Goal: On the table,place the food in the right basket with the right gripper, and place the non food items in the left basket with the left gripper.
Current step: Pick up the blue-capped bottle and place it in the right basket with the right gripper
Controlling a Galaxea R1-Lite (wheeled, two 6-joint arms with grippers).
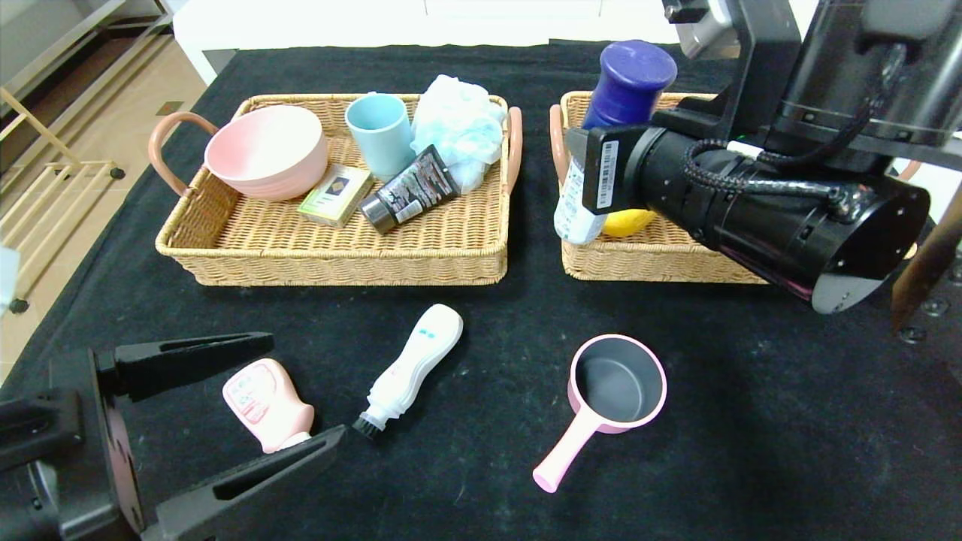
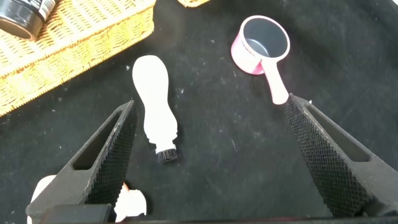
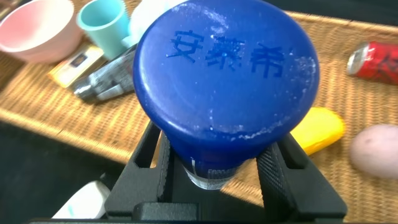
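The right gripper (image 3: 217,163) is clamping the can (image 1: 612,135) just under its blue cap (image 3: 227,68), holding it upright over the right basket (image 1: 661,252). Below it in that basket are lying the yellow fruit (image 3: 318,129), the egg-shaped lump (image 3: 375,149) and a red can (image 3: 375,60). The left gripper (image 1: 289,394) is hovering low over the table (image 1: 751,421) with its fingers spread wide above the pink bottle (image 1: 267,404). Just beyond its fingertips are lying the brush bottle (image 1: 413,368) and the saucepan (image 1: 612,391). Farther ahead is sitting the left basket (image 1: 338,248).
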